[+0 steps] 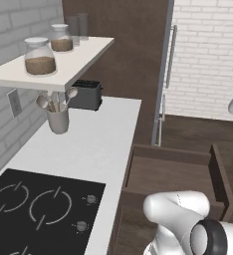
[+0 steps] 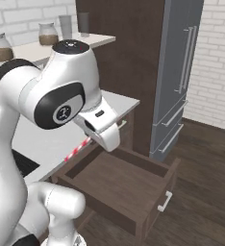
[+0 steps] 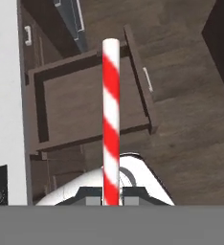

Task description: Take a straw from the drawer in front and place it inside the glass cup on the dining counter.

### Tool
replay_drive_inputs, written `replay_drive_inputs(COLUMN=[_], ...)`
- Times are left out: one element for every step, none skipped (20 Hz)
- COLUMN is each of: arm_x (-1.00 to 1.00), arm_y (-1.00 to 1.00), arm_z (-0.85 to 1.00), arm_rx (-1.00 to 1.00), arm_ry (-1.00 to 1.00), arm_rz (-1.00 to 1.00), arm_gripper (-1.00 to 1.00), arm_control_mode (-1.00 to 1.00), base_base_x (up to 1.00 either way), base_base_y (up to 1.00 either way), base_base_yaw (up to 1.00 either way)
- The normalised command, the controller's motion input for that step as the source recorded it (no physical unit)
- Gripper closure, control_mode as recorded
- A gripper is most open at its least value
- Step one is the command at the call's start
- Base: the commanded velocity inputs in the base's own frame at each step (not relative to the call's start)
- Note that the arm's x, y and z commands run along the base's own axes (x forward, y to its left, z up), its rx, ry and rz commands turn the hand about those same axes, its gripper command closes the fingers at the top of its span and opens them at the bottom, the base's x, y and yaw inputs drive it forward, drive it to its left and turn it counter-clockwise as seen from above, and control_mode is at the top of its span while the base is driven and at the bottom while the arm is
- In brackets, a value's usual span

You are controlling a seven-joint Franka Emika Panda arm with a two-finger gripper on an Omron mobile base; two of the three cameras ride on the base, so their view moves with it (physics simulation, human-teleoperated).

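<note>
The claw (image 3: pixel 111 198) grips the straw (image 3: pixel 110 119), lifted above the open drawer (image 3: pixel 92 103) below it; finding the glass cup remains.

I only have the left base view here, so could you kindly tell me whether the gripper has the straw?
Observer: Yes. In the hand view the gripper is shut on the red-and-white striped straw.
Operator: Is it out of the drawer?
Observer: Yes, the straw shows in the right base view above the open drawer.
Operator: Anything left inside?
Observer: The hand view shows the drawer floor bare.
</note>
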Motion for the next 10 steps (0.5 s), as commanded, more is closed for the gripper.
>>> replay_drive_inputs(arm_x=[-0.29, -0.32, -0.27, -0.27, -0.28, -0.25, -0.22, -0.19, -0.08, -0.02], arm_y=[0.08, 0.07, 0.06, 0.03, 0.00, 0.01, 0.04, 0.05, 0.00, 0.00], arm_z=[-0.03, 0.00, 0.00, 0.00, 0.05, 0.09, 0.12, 0.12, 0.09, 0.04], arm_rx=[-0.15, -0.12, -0.10, -0.09, -0.07, -0.05, -0.03, -0.01, 0.00, 0.00], arm_ry=[-0.17, -0.20, -0.19, -0.18, -0.19, -0.16, -0.13, -0.10, -0.08, -0.05], arm_rz=[0.12, 0.11, 0.10, 0.11, 0.12, 0.13, 0.13, 0.12, 0.10, 0.08], arm_gripper=[1.00, 1.00, 1.00, 1.00, 1.00, 1.00, 1.00, 1.00, 1.00, 1.00], arm_control_mode=[-1.00, -1.00, -1.00, -1.00, -1.00, -1.00, -1.00, -1.00, -1.00, -1.00], base_base_x=[0.00, 0.00, 0.00, 0.00, 0.00, 0.00, 0.00, 0.00, 0.00, 0.00], base_base_y=[0.00, 0.00, 0.00, 0.00, 0.00, 0.00, 0.00, 0.00, 0.00, 0.00], base_base_yaw=[0.00, 0.00, 0.00, 0.00, 0.00, 0.00, 0.00, 0.00, 0.00, 0.00])
